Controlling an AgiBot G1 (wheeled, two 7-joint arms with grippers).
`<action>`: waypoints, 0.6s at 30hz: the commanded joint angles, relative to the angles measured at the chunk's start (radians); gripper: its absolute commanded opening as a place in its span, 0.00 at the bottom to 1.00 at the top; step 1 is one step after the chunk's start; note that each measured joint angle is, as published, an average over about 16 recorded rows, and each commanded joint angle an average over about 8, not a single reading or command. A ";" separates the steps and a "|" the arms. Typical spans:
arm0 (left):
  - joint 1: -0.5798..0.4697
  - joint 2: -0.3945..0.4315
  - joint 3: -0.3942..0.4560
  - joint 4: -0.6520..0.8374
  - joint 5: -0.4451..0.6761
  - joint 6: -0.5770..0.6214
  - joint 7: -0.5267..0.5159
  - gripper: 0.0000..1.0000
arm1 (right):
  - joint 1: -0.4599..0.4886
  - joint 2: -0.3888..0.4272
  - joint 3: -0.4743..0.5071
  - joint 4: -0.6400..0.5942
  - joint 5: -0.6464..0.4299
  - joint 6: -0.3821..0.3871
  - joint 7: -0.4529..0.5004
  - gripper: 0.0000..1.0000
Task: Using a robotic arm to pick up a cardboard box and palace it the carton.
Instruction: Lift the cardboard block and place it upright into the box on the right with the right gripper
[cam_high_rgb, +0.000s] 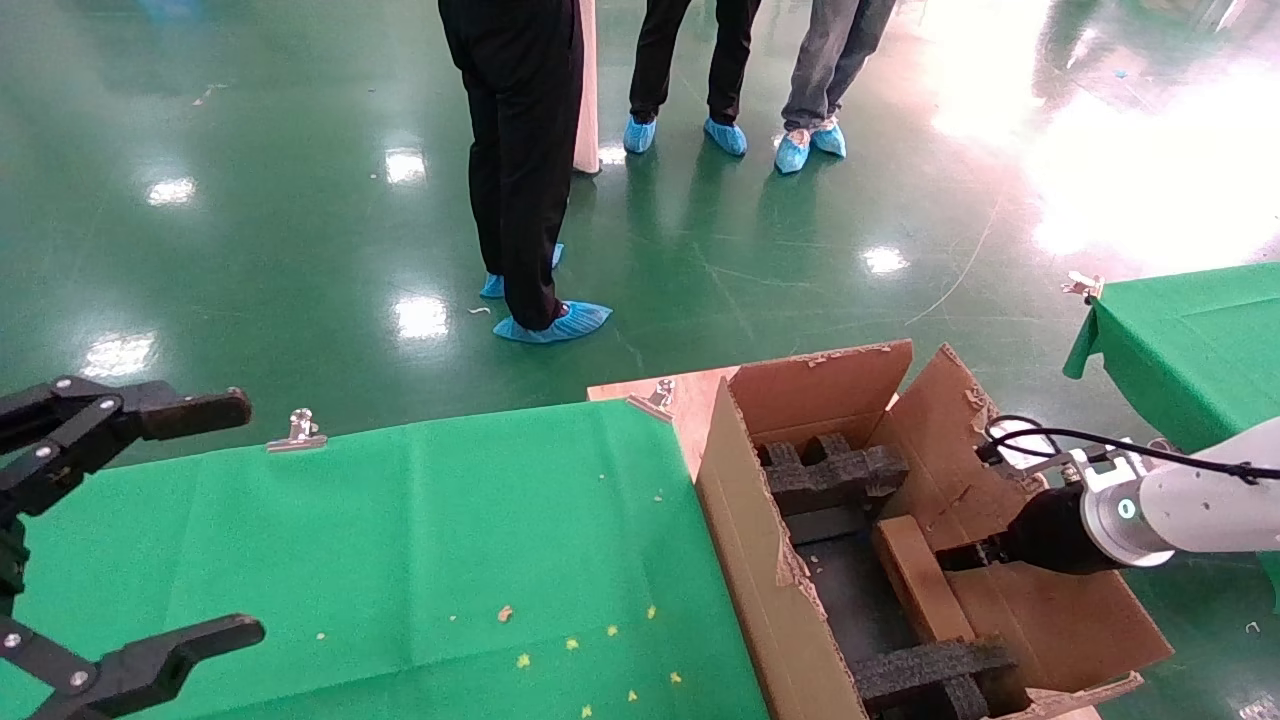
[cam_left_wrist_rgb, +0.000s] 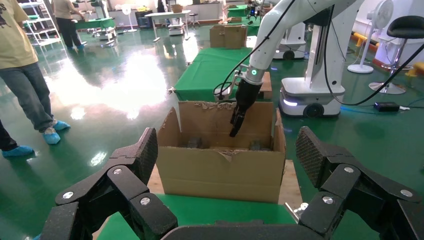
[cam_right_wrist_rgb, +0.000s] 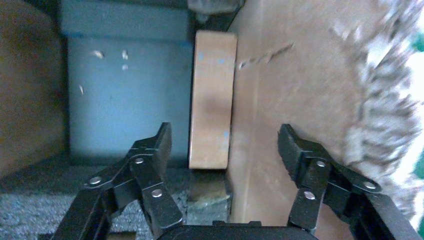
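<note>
The small brown cardboard box stands on edge inside the large carton, against its right inner wall and between black foam blocks. My white right arm reaches in from the right. Its gripper is down at the box, open. In the right wrist view the box lies between the spread fingers of that gripper, nearer one finger, touching neither. My left gripper hangs open and empty over the green table's left end. Its wrist view faces the carton and the right gripper.
A green cloth covers the table, held by metal clips. Three people stand on the glossy green floor beyond. A second green-covered table stands at the right. The carton's flaps are torn and ragged.
</note>
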 joint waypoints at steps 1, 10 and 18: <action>0.000 0.000 0.000 0.000 0.000 0.000 0.000 1.00 | 0.007 0.003 0.002 0.002 0.000 0.000 -0.002 1.00; 0.000 0.000 0.000 0.000 0.000 0.000 0.000 1.00 | 0.136 0.048 0.053 0.086 -0.025 0.016 -0.073 1.00; 0.000 0.000 0.001 0.000 0.000 0.000 0.000 1.00 | 0.239 0.119 0.120 0.259 -0.018 0.041 -0.169 1.00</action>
